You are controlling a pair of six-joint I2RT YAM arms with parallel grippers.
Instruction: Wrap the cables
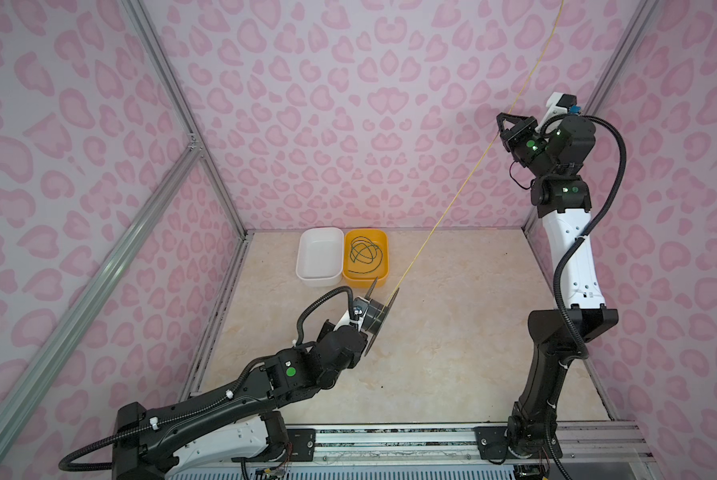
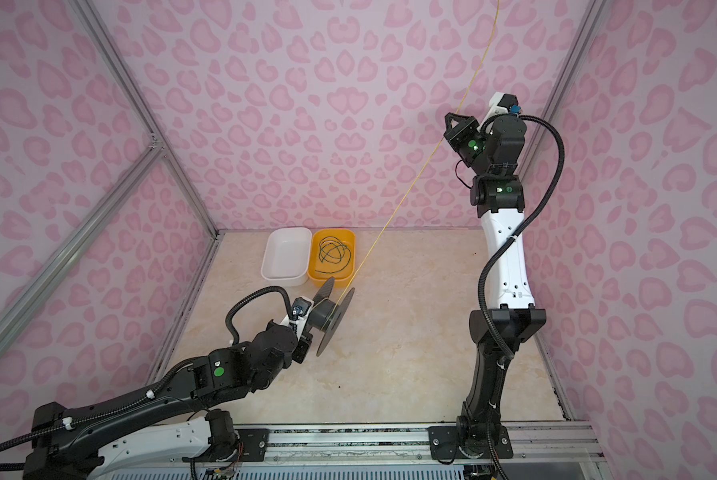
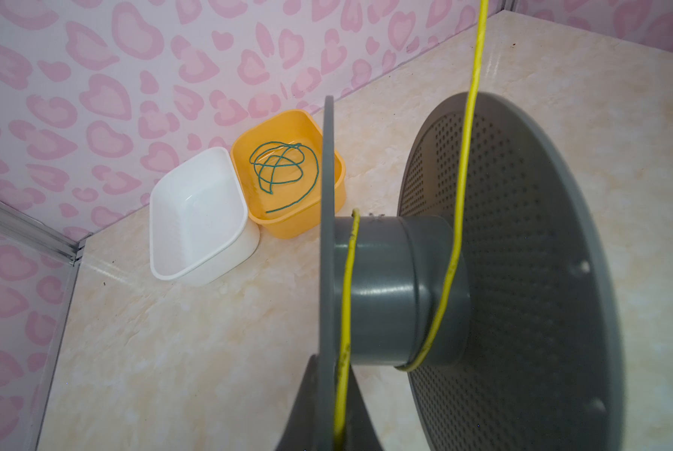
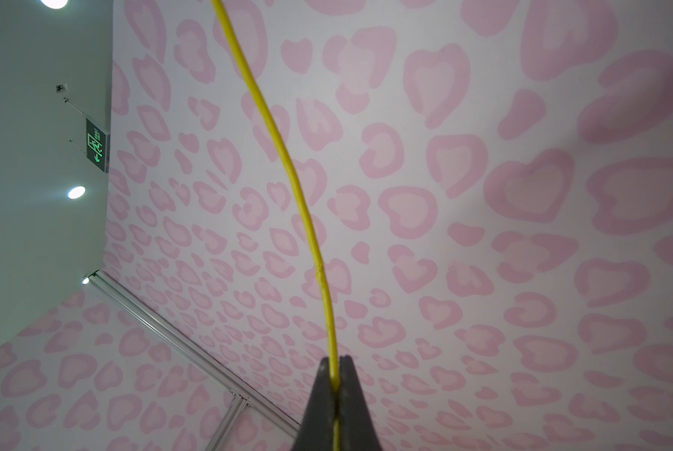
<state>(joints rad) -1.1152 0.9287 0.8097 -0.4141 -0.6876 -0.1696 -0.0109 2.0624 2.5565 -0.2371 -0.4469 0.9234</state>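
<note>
Where the raised right hand (image 4: pixel 337 375) clenches it, the thin yellow cable (image 1: pixel 452 203) runs taut down to a grey perforated spool (image 3: pixel 397 289), looping its hub; the low left hand (image 3: pixel 329 425) grips the spool's flange above the marbled bench (image 1: pixel 452 353). The dark green cable (image 1: pixel 364 253) lies coiled in a glossy orange tub (image 1: pixel 365 281).

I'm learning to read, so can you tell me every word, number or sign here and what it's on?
Green exit sign hanging from the ceiling: running figure and arrow; its small writing is too blurred to read.
Grey spool, yellow cable, white tub, orange tub: no writing visible.
</note>
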